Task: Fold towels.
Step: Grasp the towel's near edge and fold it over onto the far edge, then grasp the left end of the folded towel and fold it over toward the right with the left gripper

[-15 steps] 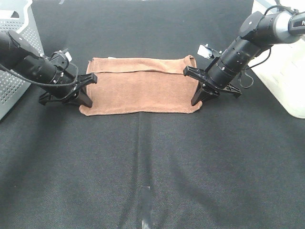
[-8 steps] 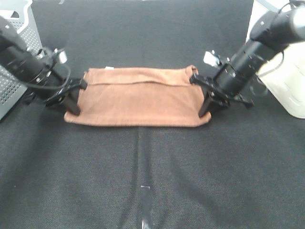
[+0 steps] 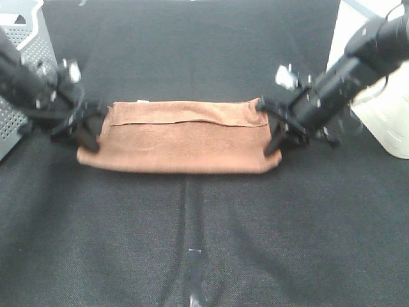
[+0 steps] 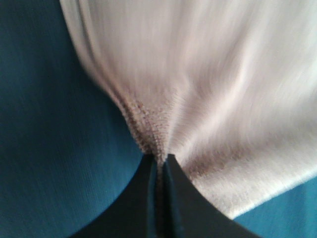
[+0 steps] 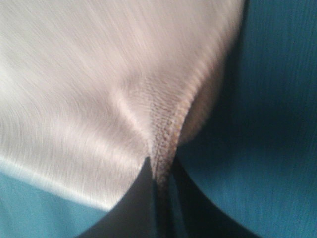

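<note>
Despite motion blur, left gripper (image 4: 159, 161) and right gripper (image 5: 159, 166) each pinch 1 end of the towel (image 3: 182, 137) between pressed jaws.

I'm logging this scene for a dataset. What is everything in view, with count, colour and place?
towel: one, rust brown, mid-table, held between both hands
tag: one, white, towel's far edge, towards the left
table cover: one, black, under everything
tape strip: one, grey, middle of the table's near edge
perforated bin: one, grey, far left
container: one, white, far right
left hand: one, black, shut on the towel's left end
right hand: one, black, shut on the towel's right end
</note>
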Motion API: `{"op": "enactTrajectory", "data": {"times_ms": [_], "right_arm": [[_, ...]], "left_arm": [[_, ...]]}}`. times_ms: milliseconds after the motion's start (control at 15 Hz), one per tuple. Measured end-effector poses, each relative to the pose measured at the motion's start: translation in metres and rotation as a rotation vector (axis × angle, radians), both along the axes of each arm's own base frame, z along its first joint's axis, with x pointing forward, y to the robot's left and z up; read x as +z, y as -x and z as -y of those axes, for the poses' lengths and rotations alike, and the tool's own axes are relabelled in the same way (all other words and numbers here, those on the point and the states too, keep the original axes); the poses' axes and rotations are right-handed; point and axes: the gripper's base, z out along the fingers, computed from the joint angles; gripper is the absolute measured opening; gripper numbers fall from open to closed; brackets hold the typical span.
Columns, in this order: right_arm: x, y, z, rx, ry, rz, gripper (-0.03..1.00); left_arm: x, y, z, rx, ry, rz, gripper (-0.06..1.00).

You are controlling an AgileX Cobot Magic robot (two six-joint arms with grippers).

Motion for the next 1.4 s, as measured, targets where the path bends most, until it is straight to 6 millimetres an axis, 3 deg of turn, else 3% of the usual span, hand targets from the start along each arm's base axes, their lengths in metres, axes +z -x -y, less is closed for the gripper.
{"op": "enactTrajectory", "data": {"times_ms": [200, 333, 467, 600, 800, 933, 1000, 1133, 1267, 1400], "right_arm": [[0.034, -0.034, -0.003, -0.019, 0.002, 0.156, 0.00], [0.049, -0.064, -0.005, -0.044, 0.012, 0.242, 0.00], [0.044, -0.085, -0.007, -0.043, 0.023, 0.261, 0.00], [0.026, -0.099, -0.008, -0.051, 0.033, 0.255, 0.00], [0.004, -0.107, -0.008, -0.060, 0.041, 0.247, 0.00], [0.003, -0.108, -0.008, -0.060, 0.042, 0.248, 0.14], [0.003, -0.108, -0.008, -0.059, 0.041, 0.248, 0.41], [0.007, -0.107, -0.008, -0.051, 0.042, 0.243, 0.73], [0.022, -0.105, -0.008, -0.042, 0.039, 0.257, 0.80], [0.033, -0.104, -0.008, -0.042, 0.036, 0.279, 0.82]], "left_arm": [[0.026, -0.034, -0.005, 0.049, 0.015, 0.116, 0.01], [0.027, -0.060, -0.004, 0.071, 0.026, 0.161, 0.01], [0.025, -0.081, -0.008, 0.099, 0.033, 0.195, 0.01], [0.010, -0.100, -0.011, 0.117, 0.028, 0.222, 0.01], [-0.014, -0.111, -0.010, 0.135, 0.023, 0.212, 0.02], [-0.017, -0.112, -0.011, 0.161, 0.026, 0.209, 0.14], [-0.015, -0.114, -0.011, 0.176, 0.030, 0.216, 0.37], [-0.014, -0.113, -0.011, 0.174, 0.032, 0.211, 0.69], [-0.013, -0.111, -0.010, 0.162, 0.031, 0.194, 0.81], [-0.012, -0.110, -0.011, 0.162, 0.022, 0.179, 0.82]]}}
